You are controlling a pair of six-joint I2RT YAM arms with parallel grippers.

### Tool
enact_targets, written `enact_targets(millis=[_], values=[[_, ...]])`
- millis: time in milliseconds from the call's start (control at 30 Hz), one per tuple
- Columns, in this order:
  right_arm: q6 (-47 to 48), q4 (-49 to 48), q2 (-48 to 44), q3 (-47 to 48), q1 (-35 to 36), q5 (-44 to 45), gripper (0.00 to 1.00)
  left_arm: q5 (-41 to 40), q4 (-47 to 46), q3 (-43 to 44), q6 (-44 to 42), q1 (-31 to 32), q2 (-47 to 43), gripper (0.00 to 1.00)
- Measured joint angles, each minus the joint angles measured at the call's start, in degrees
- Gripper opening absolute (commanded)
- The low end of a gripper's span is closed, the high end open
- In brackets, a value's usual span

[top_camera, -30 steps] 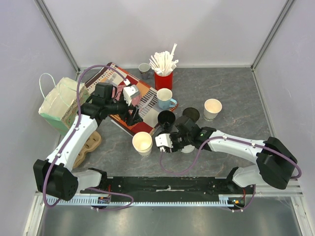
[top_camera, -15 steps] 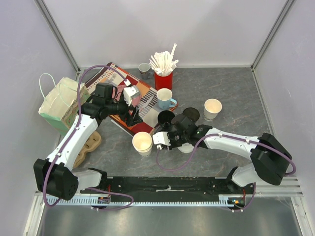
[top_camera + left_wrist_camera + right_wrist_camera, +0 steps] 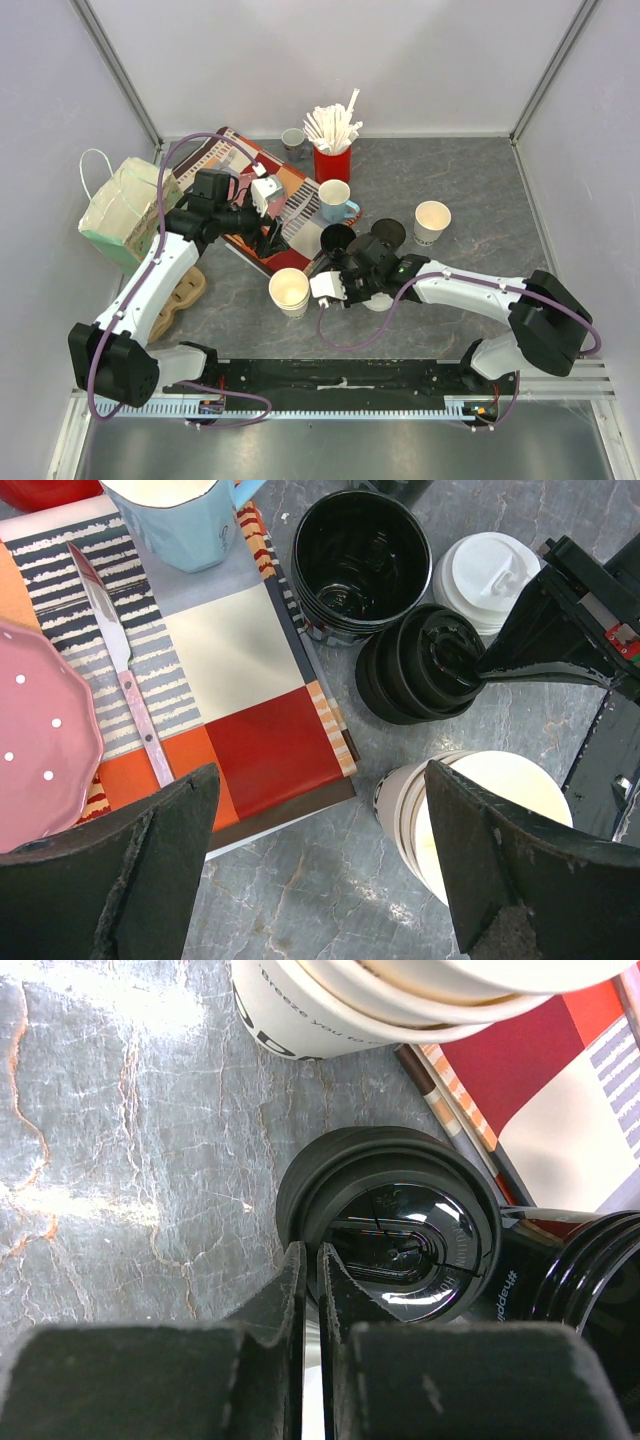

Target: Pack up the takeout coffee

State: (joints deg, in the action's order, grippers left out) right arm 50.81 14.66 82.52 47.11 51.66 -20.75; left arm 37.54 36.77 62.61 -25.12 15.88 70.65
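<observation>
A black plastic lid [image 3: 400, 1230] lies on the table beside the glossy black mug [image 3: 360, 565]; what is under it is hidden. My right gripper [image 3: 312, 1260] is shut on its near rim, and its fingers [image 3: 540, 650] also show in the left wrist view pinching the lid [image 3: 420, 665]. A white lid [image 3: 490, 570] sits just behind them. A pale paper cup [image 3: 289, 290] stands in front, its inside cream-coloured. Another paper cup [image 3: 431, 220] stands at the right. My left gripper [image 3: 272, 238] hangs open and empty above the placemat's edge [image 3: 300, 780].
A striped placemat [image 3: 290, 200] holds a knife [image 3: 120, 670], a pink plate [image 3: 40, 730] and a light-blue mug [image 3: 335, 200]. A red holder of stirrers [image 3: 332, 160] stands behind. A green-white bag [image 3: 120, 210] and a cardboard cup carrier [image 3: 180, 295] lie at the left.
My right arm has shifted a little to the left, toward the black lid. The left arm has not moved.
</observation>
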Motion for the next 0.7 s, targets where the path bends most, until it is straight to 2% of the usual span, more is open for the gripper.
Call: enact_targets(millis=[167, 533, 700], values=[[-0.46, 1.29, 0.00, 1.01, 0.07, -0.02, 0.00, 0.00, 0.22, 0.00, -0.09, 0.00, 0.00, 0.90], [-4.96, 6.97, -2.54, 7.06, 0.15, -0.17, 0.00, 0.02, 0.44, 0.00, -0.35, 0.00, 0.00, 0.90], [-6.60, 12.48, -3.80, 10.49, 0.15, -0.20, 0.00, 0.02, 0.44, 0.00, -0.39, 0.00, 0.00, 0.91]])
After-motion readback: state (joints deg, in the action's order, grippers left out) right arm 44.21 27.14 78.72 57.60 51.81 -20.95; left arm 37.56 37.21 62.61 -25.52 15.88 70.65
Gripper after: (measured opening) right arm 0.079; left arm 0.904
